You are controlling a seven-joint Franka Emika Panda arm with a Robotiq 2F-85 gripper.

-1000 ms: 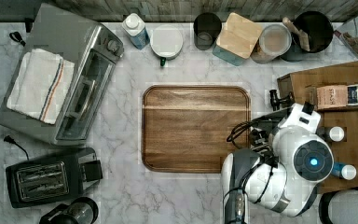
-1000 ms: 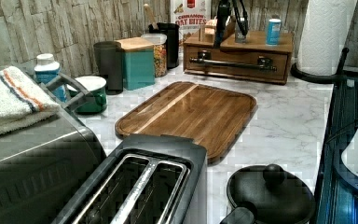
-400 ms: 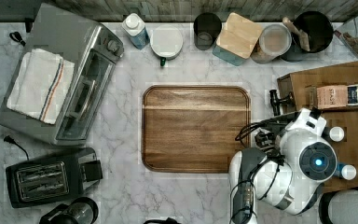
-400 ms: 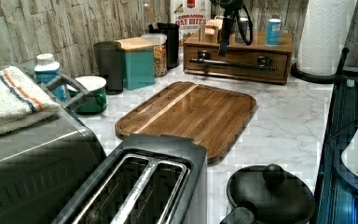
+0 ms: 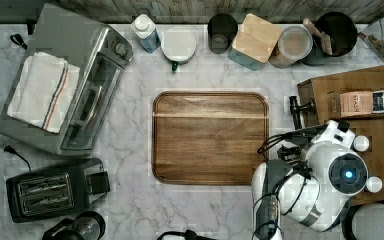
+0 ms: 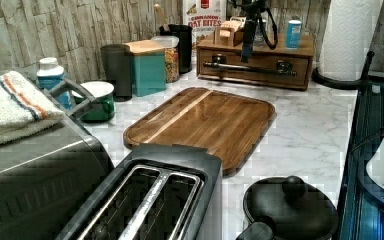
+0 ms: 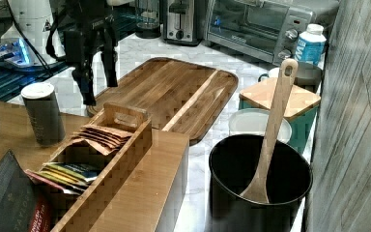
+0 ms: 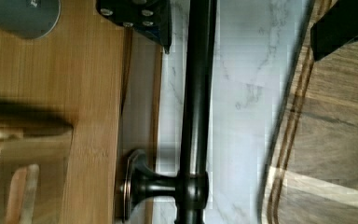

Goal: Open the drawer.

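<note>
In the left view's upper right, the wooden drawer (image 6: pixel 256 66) sits closed at the back of the marble counter (image 6: pixel 300 135). The pincer (image 6: pixel 247 50) hangs just above its black bar handle (image 6: pixel 250 67), fingers (image 7: pixel 88 92) spread apart, empty.

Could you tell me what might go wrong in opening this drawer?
1. Pulling the long black bar handle may drag the whole wooden organiser rather than its brown wooden drawer, toppling the grey cylindrical canister on top.
2. The rounded wooden board lies close in front and may stop the drawer.
</note>
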